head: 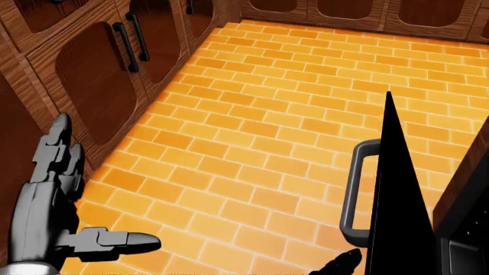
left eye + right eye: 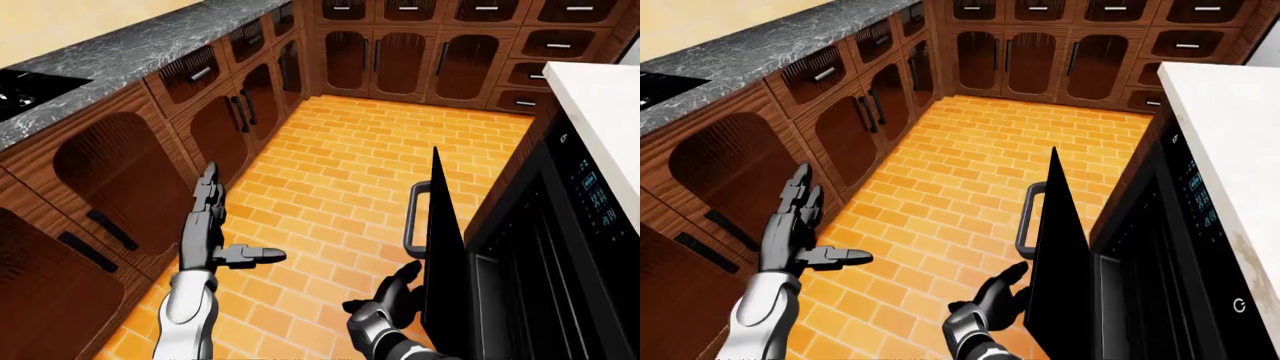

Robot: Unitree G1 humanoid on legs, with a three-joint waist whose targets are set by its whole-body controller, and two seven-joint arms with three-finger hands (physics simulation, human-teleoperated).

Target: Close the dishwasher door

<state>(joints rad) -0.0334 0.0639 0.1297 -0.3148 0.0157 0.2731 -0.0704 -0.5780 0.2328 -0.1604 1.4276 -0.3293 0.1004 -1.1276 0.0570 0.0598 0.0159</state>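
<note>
The door (image 2: 440,247) stands half-open, its handle (image 2: 412,221) free. The right hand (image 2: 385,304), fingers wide, sits at the door's 7 o'clock. The left hand (image 2: 208,236) is wide, holding nothing.

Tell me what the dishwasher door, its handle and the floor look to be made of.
Dishwasher door: flat matte black panel, metal or plastic, no sheen to settle it. Handle: dark grey bar with a faint highlight, probably metal. Floor: orange brick-pattern tile with pale grout lines, slightly glossy. All are simulator renders.

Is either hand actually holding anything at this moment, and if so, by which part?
Nothing is held. The left hand is open in the air; the right hand is open at the dishwasher door, below its handle, fingers not around it.
</note>
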